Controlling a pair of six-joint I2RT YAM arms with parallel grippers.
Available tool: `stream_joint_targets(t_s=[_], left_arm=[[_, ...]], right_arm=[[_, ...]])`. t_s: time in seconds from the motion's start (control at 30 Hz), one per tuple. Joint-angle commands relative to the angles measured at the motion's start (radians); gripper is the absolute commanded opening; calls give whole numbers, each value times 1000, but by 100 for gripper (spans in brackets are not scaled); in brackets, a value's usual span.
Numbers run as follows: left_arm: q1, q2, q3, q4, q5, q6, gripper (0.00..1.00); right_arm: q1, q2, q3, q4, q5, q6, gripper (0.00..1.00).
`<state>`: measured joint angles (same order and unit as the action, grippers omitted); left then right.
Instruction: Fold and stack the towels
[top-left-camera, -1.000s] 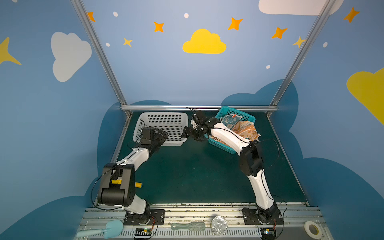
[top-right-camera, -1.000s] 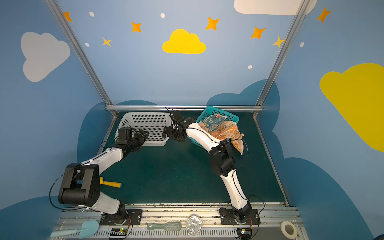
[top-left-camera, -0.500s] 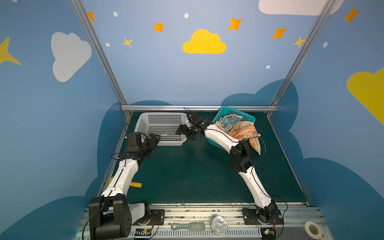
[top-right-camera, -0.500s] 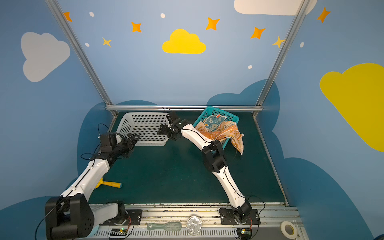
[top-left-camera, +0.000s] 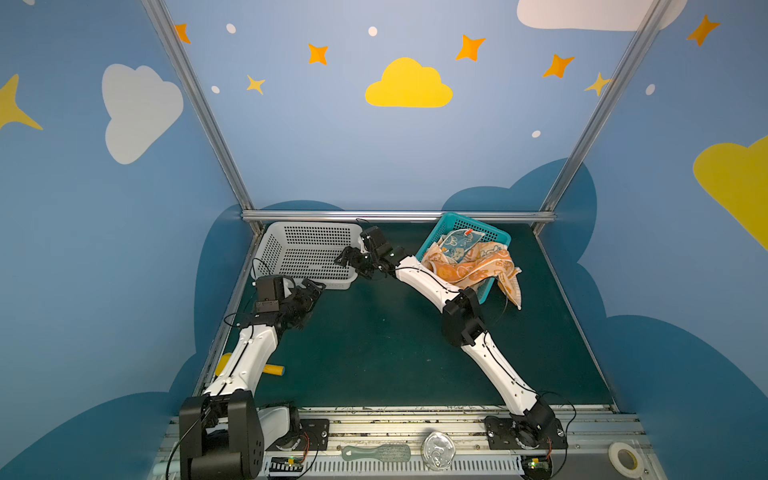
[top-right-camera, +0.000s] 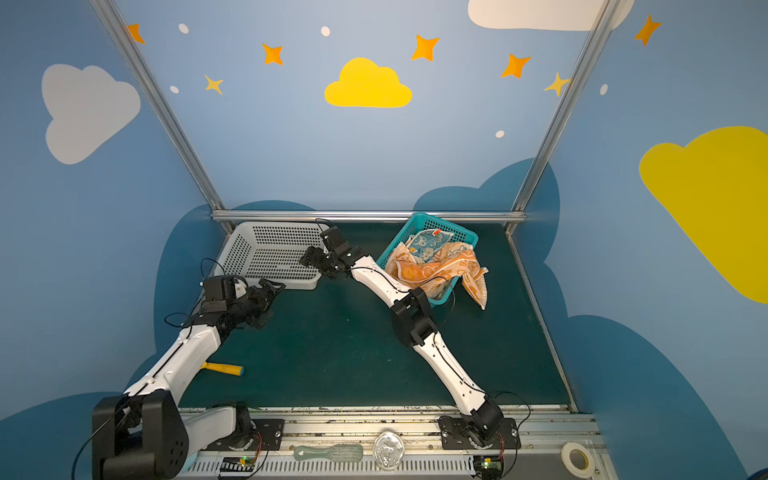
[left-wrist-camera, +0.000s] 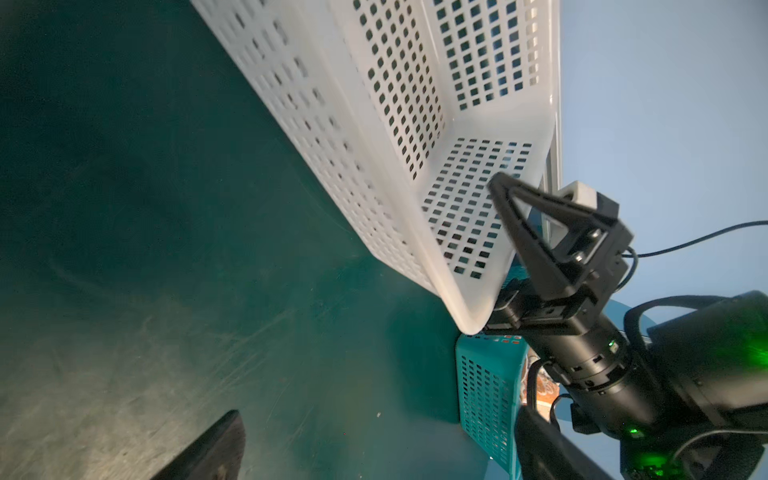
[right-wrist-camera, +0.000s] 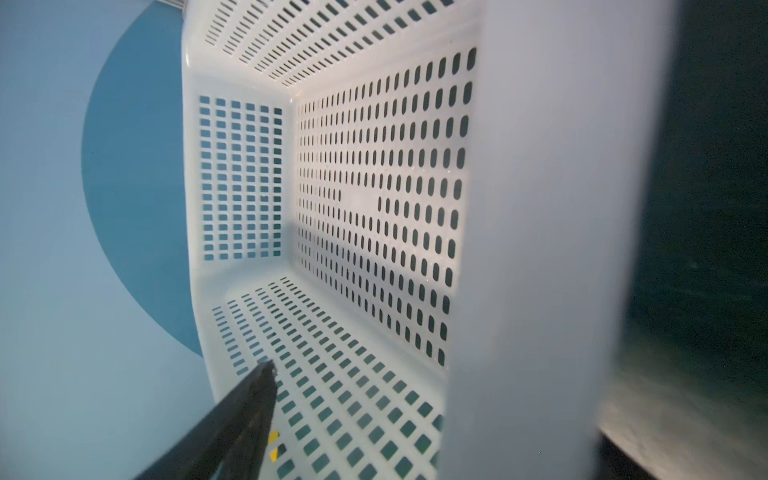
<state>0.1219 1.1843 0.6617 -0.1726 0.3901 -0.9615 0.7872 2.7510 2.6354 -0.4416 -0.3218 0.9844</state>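
Both grippers stand open and empty: the right gripper (top-left-camera: 347, 259) astride the end wall of the white basket (top-left-camera: 307, 253) at the far left corner of the counter (top-left-camera: 395, 353), the left gripper (top-left-camera: 311, 300) just off that basket's near corner. The towels (top-left-camera: 469, 262) sit heaped in the teal basket (top-left-camera: 490, 232) by the far edge, one spilling over the rim. I'd lift the right gripper clear first, then pinch that hanging hem.
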Motion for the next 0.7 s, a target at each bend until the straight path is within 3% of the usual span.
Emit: stream_joint_targets(t_s=[0.0,0.1,0.43,0.67], left_arm=[[-7,-4,-18,66,42,4,100],[-48,22,15,65,42,29,100],[-190,165,73,171,-55,-22,100],[-231,304,134,243,-119,-42,100]], right_arm=[[-3,3,47,43,2,16,93],[-25,-58,-2,1,-4,-32,96],[-102,-440,-418,-5,-4,-203,98],[-153,-693,-639,-46,19,-312,98]])
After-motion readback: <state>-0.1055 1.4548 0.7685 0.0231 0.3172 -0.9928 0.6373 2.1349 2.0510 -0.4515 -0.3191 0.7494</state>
